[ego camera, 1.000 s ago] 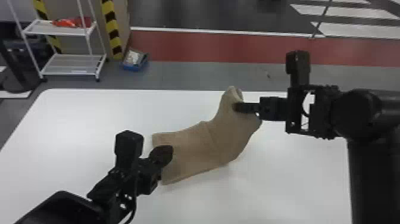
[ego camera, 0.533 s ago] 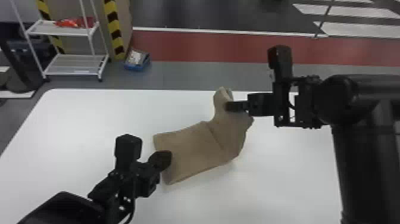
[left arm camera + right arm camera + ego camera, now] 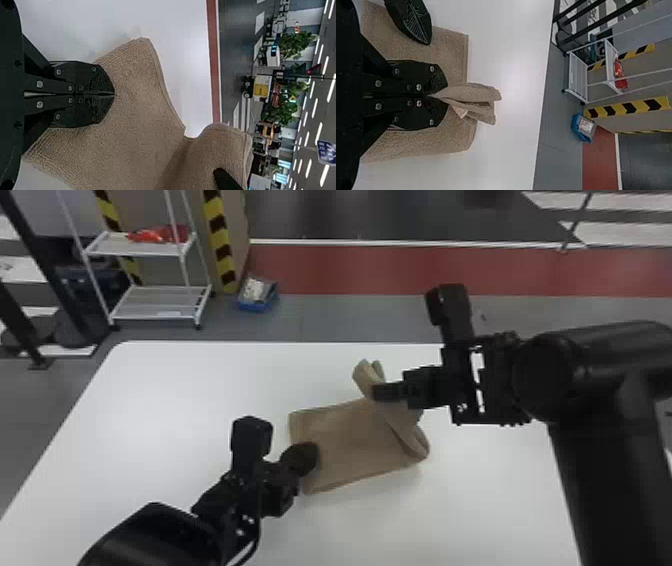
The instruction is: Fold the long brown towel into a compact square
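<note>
The brown towel (image 3: 350, 440) lies on the white table, its right part lifted and curled back over itself. My right gripper (image 3: 377, 391) holds the raised far edge at the fold. In the right wrist view that gripper (image 3: 431, 96) is shut on a pinched bunch of towel (image 3: 472, 99), whose end sticks out past the fingertips. At the towel's left end is my left gripper (image 3: 312, 457), low over the cloth. The left wrist view has this gripper (image 3: 113, 95) with fingers together, lying against the towel (image 3: 138, 118); whether cloth is between them cannot be told.
The white table (image 3: 190, 390) extends around the towel on all sides. Beyond its far edge, on the floor, stand a white shelf rack (image 3: 160, 302) and a blue bin (image 3: 256, 307). The right arm spans the table's right side.
My right gripper has moved left, bringing the towel's right part inward, so the raised cloth now folds over toward the left. The left gripper has moved down to the table.
</note>
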Robot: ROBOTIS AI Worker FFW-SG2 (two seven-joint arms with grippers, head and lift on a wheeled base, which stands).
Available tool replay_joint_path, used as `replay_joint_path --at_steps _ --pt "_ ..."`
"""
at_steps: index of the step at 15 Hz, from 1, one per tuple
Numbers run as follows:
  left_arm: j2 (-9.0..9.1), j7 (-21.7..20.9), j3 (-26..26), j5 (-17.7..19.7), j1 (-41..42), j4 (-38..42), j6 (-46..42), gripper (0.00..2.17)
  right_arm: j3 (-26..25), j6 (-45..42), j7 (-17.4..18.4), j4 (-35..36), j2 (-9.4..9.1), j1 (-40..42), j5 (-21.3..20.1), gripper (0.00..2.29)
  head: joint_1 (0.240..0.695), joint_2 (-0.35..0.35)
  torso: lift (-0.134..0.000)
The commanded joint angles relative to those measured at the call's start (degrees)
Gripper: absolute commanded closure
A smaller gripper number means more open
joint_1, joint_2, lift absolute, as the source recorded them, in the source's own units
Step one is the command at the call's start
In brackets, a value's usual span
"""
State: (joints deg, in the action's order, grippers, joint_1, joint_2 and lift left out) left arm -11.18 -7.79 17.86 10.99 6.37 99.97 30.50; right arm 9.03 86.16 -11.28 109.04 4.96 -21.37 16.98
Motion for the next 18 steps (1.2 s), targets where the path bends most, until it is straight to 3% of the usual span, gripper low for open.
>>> replay_joint_path --at_steps 1,7,14,15,16,17,18 --pt "0.37 0.1 1.2 0.1 0.0 0.0 -0.1 1.97 3.1 -0.1 0.5 -0.1 -0.74 -0.3 -0.3 1.5 0.695 -0.009 -0.118" --pt "0.46 0.5 2.7 0.1 0.0 1.0 -0.1 1.97 9.5 -3.2 1.8 -2.2 -1.7 0.4 -4.1 1.5 0.695 0.009 -0.118" --pt "0.37 0.5 2.6 0.0 0.0 0.9 -0.5 1.97 12.6 -6.7 1.8 -4.5 -1.79 1.9 -6.2 1.36 0.695 0.028 -0.118" --pt "0.37 0.4 2.6 0.0 0.0 0.8 -0.5 1.97 12.7 -7.8 2.1 -4.5 -1.88 2.5 -6.1 0.94 0.695 0.03 -0.118" --pt "0.37 0.5 2.5 0.0 0.0 0.8 -0.5 1.97 12.2 -9.0 2.1 -4.2 -1.79 3.4 -6.0 0.2 0.695 0.032 -0.118" --pt "0.37 0.5 2.4 0.0 0.0 0.8 -0.5 1.97 11.6 -10.1 2.1 -3.0 -1.79 4.5 -5.7 0.0 0.695 0.033 -0.118" --pt "0.37 0.4 2.4 0.0 0.0 0.7 -0.7 1.97 10.1 -11.1 2.1 -1.0 -1.7 5.8 -4.6 0.0 0.695 0.036 -0.118"
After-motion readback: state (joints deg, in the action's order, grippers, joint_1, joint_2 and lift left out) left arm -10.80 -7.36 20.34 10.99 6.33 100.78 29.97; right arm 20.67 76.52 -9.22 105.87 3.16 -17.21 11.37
